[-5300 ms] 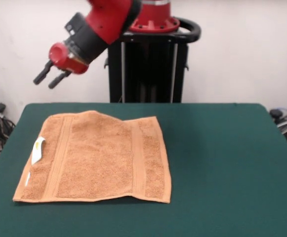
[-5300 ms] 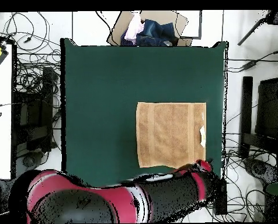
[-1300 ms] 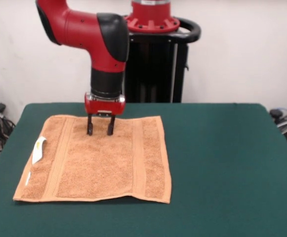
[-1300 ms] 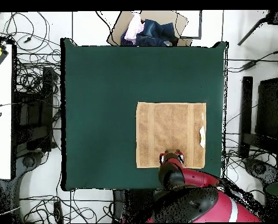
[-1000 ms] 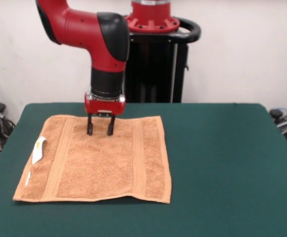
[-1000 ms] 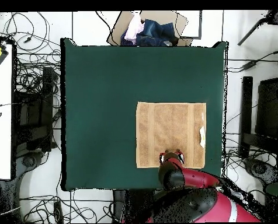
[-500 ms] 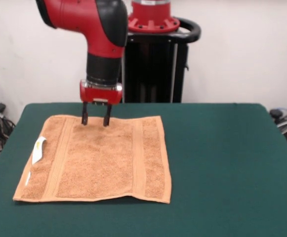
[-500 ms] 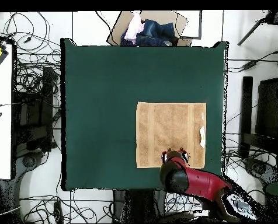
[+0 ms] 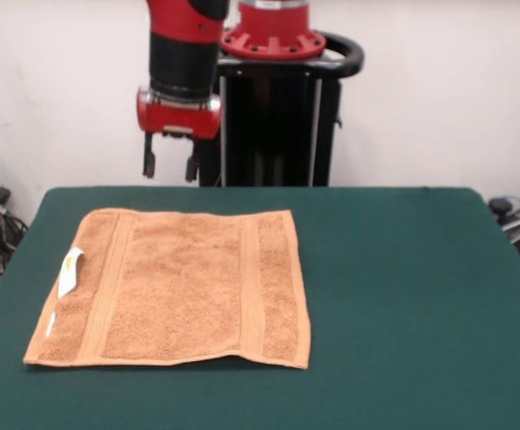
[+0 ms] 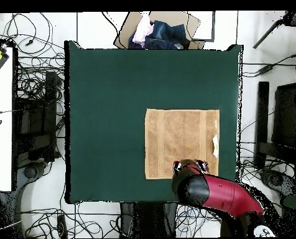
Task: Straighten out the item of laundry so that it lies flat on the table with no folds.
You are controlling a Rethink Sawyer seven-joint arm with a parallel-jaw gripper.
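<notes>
Towel (image 9: 174, 287) spread flat on tabletop (image 9: 403, 296), white tags (image 9: 69, 271) on one edge; gripper (image 9: 169, 167), fingers apart and empty, hangs well above towel's pedestal-side edge, towel below and camera-ward.

One towel (image 9: 174, 287) lies on one table (image 9: 403, 296). The towel carries two white tags (image 9: 68, 272) on its edge and two woven bands, one band (image 9: 114, 278) near the tag side and the other band (image 9: 251, 285) toward the opposite side. One robot arm (image 9: 181, 54) hangs above the table's far edge, with one gripper (image 9: 167, 165) showing two fingers (image 9: 149, 164) held apart. One black pedestal (image 9: 273, 116) stands behind the table. In the overhead view, one open cardboard box (image 10: 165, 30) sits past the table's edge with a pile of clothes inside; how many pieces cannot be counted.
</notes>
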